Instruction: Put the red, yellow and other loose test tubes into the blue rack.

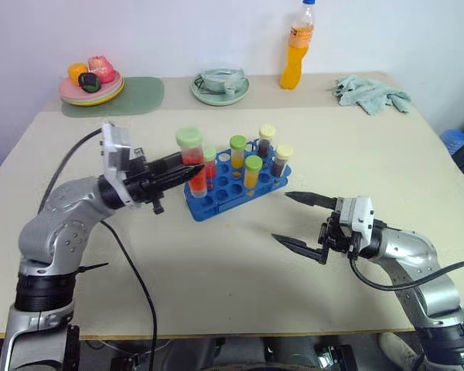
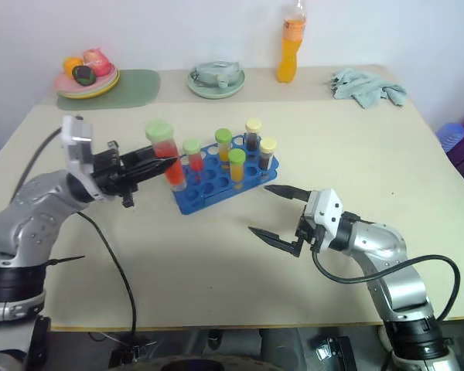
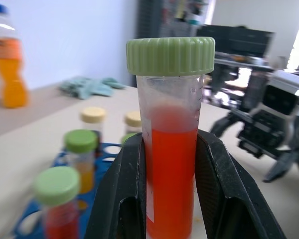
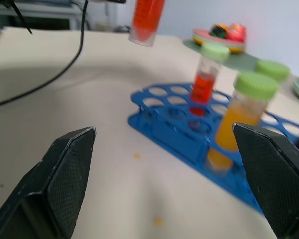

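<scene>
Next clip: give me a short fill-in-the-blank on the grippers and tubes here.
1. The left gripper is shut on a test tube of ____ liquid.
2. The right gripper is ____ and holds nothing.
3. The blue rack already holds ____ tubes.
4. The held tube's cap is ____.

Missing: red; open; five; green
</scene>
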Tool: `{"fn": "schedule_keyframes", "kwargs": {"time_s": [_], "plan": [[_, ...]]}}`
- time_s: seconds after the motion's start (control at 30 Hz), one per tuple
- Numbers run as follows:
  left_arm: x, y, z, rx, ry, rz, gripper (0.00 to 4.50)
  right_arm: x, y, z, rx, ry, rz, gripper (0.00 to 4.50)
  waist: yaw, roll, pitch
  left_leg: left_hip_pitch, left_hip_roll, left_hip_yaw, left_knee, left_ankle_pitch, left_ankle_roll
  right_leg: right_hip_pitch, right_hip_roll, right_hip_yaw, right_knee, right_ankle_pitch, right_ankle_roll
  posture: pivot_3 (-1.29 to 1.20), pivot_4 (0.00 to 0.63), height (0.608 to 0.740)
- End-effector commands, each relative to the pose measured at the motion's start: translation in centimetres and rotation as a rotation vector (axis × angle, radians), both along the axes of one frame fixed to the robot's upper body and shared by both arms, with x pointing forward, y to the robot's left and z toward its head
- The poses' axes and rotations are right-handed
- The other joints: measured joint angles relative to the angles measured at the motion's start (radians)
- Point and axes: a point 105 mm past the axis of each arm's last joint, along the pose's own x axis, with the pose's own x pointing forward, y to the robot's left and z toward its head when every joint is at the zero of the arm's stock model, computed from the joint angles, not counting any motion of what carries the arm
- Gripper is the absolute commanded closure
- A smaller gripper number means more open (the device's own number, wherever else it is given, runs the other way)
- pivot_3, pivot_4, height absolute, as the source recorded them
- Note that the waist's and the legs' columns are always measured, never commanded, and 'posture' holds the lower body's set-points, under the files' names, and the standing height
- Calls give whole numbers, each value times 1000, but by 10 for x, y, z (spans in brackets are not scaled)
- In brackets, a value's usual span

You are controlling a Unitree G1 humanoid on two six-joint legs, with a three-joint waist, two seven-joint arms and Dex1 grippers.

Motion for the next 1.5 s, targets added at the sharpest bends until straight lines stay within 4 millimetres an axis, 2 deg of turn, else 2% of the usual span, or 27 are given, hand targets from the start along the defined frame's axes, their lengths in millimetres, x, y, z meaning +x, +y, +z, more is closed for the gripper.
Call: {"fn": "schedule_keyframes", "kwargs": {"time_s": [0.03, 0.13, 0.2, 0.37, 0.57, 0.67, 0.73, 0.87, 0.97, 1.07, 1.27, 1.4, 1.5], "plan": [[11, -9, -1, 10, -42, -27, 3771, -3, -1, 13, -16, -65, -32, 0, 1, 0, 0, 0, 0, 0, 0, 0, 0, 0, 0, 0, 0, 0, 0, 0, 150, 740], [18, -18, -12, 44, -58, -38, 3771, -4, -2, 14, -15, -65, -55, 0, -1, 0, 0, 0, 0, 0, 0, 0, 0, 1, 0, 0, 0, 0, 0, 0, 150, 740], [21, -25, -27, 80, -67, -36, 3771, -5, -4, 14, -18, -64, -73, 0, 0, 0, 0, 0, 0, 0, 0, 0, 0, 1, 0, 0, -1, 0, 0, 0, 150, 740], [25, -29, -54, 129, -72, 16, 3771, -9, -8, 12, -22, -59, -103, 0, -1, 0, 0, 0, 0, 0, 0, 0, 0, 1, 0, 0, -1, 0, 0, 0, 150, 740], [35, -40, -63, 155, -106, 135, 3771, -13, -8, 11, -22, -52, -114, 0, 1, 0, 0, 0, 0, 0, 1, 0, 0, 2, 0, 0, -1, 0, 0, 0, 150, 740], [33, -56, -60, 147, -120, 156, 3771, -13, -8, 10, -22, -50, -115, 0, 2, 0, 0, 0, 0, 0, 1, 0, 0, 2, 0, 0, -1, 1, 2, 0, 150, 740], [33, -75, -58, 155, -124, 160, 3771, -13, -8, 10, -23, -48, -114, 0, 5, 0, 0, 0, 0, 0, 1, 0, 0, 2, 0, 0, -1, 2, 3, 0, 150, 740], [34, -99, -59, 163, -105, 155, 3771, -13, -8, 8, -24, -44, -111, 0, 28, 0, 0, 0, 0, -1, 4, 0, 0, 3, 0, -2, -1, 2, 3, 0, 150, 740], [42, -125, -64, 174, -71, 152, 3771, -12, -7, 8, -23, -43, -111, 0, 39, 0, 0, 0, 0, -1, 5, 0, 0, 3, 0, -3, -2, 1, 2, 0, 150, 740], [51, -138, -66, 167, -38, 155, 3771, -11, -8, 7, -23, -43, -113, 0, 41, 0, 0, 0, 0, -1, 6, 0, 1, 5, 0, -4, -3, 1, 3, 0, 150, 740], [62, -135, -64, 159, -42, 180, 3771, -10, -8, 7, -23, -43, -114, 0, 26, 0, -1, 0, 0, -1, 5, 0, 1, 6, 0, -4, -1, 3, 6, 0, 150, 740], [65, -116, -67, 120, -56, 195, 3771, -8, -7, 9, -22, -45, -112, 0, 25, 0, -1, 0, 0, -1, 5, 0, 1, 6, 0, -4, -2, 2, 6, 0, 150, 740], [73, -99, -64, 14, -72, 213, 3771, -8, -7, 10, -22, -48, -111, 0, 24, 0, -1, 0, 0, -1, 5, 0, 1, 5, 0, -3, -1, 2, 6, 0, 150, 740]]}}
